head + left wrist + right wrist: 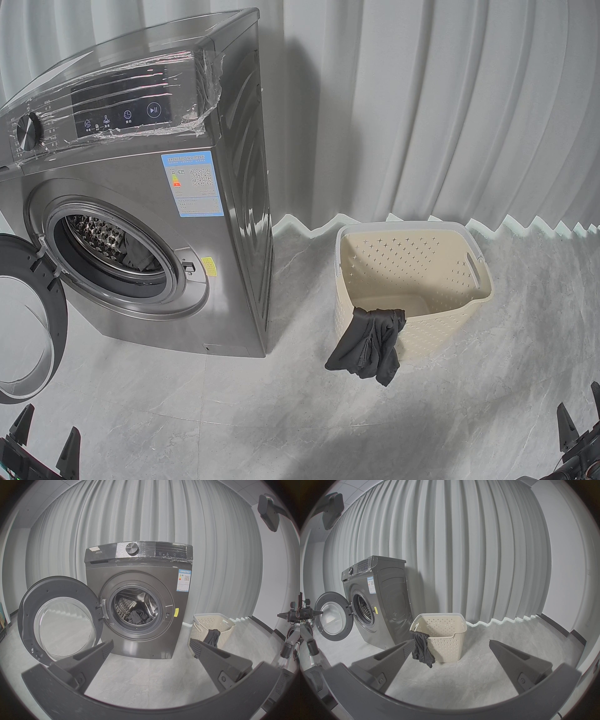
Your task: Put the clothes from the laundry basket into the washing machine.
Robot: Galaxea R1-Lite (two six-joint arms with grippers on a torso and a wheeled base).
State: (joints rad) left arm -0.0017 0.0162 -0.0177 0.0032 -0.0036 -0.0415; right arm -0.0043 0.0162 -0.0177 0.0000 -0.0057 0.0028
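Grey stone floor, pleated white curtain; left tool, right tool agape, empty.

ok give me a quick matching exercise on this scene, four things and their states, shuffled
Things:
1. washer door
2. dark garment
3. laundry basket
4. left gripper

States:
a. draped over the basket's edge, hanging outside
b. open, holding nothing
c. swung wide open
d. upright on the floor beside the washing machine

Pairs: 1-c, 2-a, 3-d, 4-b
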